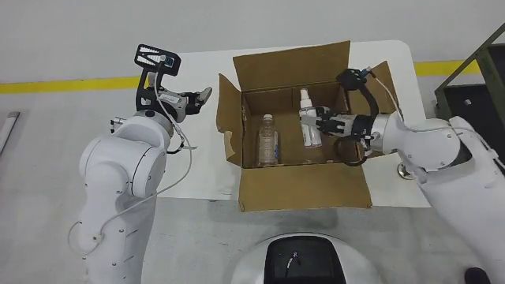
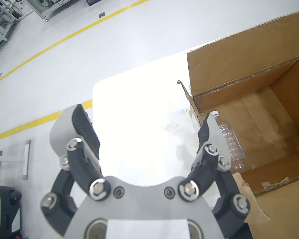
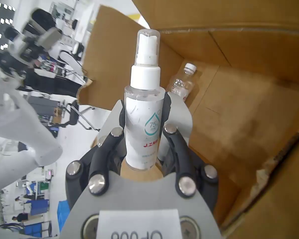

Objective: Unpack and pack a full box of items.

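The right gripper (image 3: 144, 111) is closed tight on a spray bottle (image 3: 143, 138). Its two fingers (image 3: 179, 115) squeeze the bottle on both sides of the fat middle part, where the label is. That is a good spot to hold, because the middle is wide and round and the thin white top would slip. The top of the bottle points to the back of the box, so the bottle sits crosswise to the fingers. The gripper and the bottle are above the box (image 1: 304, 188), on the right side. The bottle does not touch the floor of the box. A clear water bottle (image 1: 268, 139) lies flat on the box floor on the other side, apart from the spray bottle, so there is room for both. The box flaps stand open, so an arm can get in from the top. I think the spray bottle is either coming out or going in, but I cannot say which. The left gripper (image 2: 144, 123) is open wide with nothing in it. It hangs over the white table (image 1: 201, 162), just beside the left wall of the box. It may be waiting there so the two arms do not bump.
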